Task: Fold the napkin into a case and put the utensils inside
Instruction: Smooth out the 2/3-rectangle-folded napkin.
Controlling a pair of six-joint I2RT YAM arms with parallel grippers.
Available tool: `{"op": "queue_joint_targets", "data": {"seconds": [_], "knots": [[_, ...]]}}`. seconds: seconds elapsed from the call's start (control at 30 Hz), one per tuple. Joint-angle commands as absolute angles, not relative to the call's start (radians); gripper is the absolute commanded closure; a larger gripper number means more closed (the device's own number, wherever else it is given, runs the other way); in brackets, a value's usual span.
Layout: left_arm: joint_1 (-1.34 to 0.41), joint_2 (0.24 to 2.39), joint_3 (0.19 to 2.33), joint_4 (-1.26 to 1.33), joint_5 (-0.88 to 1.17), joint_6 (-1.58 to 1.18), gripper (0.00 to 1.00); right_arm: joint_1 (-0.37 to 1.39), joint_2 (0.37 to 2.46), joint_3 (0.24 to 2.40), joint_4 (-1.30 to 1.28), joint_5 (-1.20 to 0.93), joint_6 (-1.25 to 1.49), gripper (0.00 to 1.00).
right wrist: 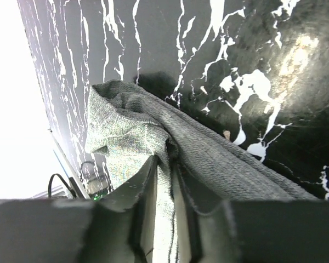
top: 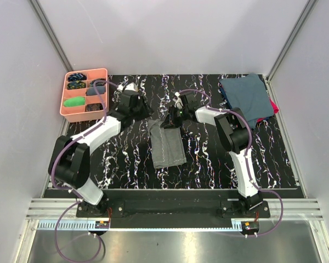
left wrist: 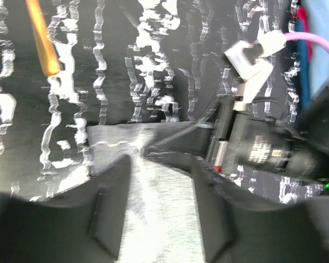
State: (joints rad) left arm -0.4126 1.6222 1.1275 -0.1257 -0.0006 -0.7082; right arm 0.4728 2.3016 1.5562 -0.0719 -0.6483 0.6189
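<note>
Grey fabric of the napkin (top: 167, 143) lies folded into a narrow rectangle at the middle of the black marbled table (top: 208, 164), long side running near to far, so the folding stage appears largely done. Its far end is bunched and raised in the right wrist view, so a usable pocket cannot be confirmed. No utensil shows in or on it. One orange-gold utensil handle (left wrist: 43, 38) lies on the bare table past the cloth's far edge, apart from it; a second utensil is not visible in any view. Remaining work, as judged: flatten the far end, pick up both utensils, insert them. Left gripper (left wrist: 160, 181) hovers over the cloth's far edge, fingers spread, holding nothing. Right gripper (right wrist: 164, 181) sits at the same edge, fingers narrowly parted with a fold of cloth between them; pinching or released cannot be told. Pink compartment tray (top: 62, 101) stands far left and dark teal cloths (top: 244, 98) far right, both well apart from the napkin. Both grippers crowd the far end, which may obstruct insertion
</note>
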Motion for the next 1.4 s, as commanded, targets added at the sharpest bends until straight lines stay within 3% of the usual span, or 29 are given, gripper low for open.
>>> {"op": "queue_joint_targets", "data": {"seconds": [0.0,0.13,0.33,0.4,0.5,0.57,0.77,1.37], "knots": [[-0.384,1.605,1.039,-0.124,-0.052,-0.672,0.58,0.471,2.227,1.566,-0.126,-0.575,0.552,0.69],[-0.368,1.618,1.008,-0.078,-0.011,-0.673,0.60,0.471,2.165,1.582,-0.236,-0.499,0.497,0.60],[-0.338,1.664,1.048,-0.080,0.029,-0.676,0.68,0.471,2.118,1.568,-0.242,-0.480,0.505,0.63],[-0.333,1.687,1.064,-0.075,0.058,-0.683,0.69,0.471,2.120,1.568,-0.236,-0.479,0.511,0.72],[-0.333,1.719,1.077,-0.048,0.092,-0.698,0.71,0.472,2.155,1.575,-0.163,-0.572,0.575,0.95],[-0.330,1.752,1.091,-0.040,0.126,-0.707,0.72,0.480,2.192,1.580,-0.106,-0.635,0.622,1.00],[-0.330,1.796,1.134,-0.037,0.160,-0.693,0.76,0.491,2.238,1.566,0.024,-0.680,0.702,1.00],[-0.330,1.885,1.169,-0.018,0.255,-0.695,0.79,0.518,2.319,1.588,0.089,-0.709,0.764,1.00]]}}
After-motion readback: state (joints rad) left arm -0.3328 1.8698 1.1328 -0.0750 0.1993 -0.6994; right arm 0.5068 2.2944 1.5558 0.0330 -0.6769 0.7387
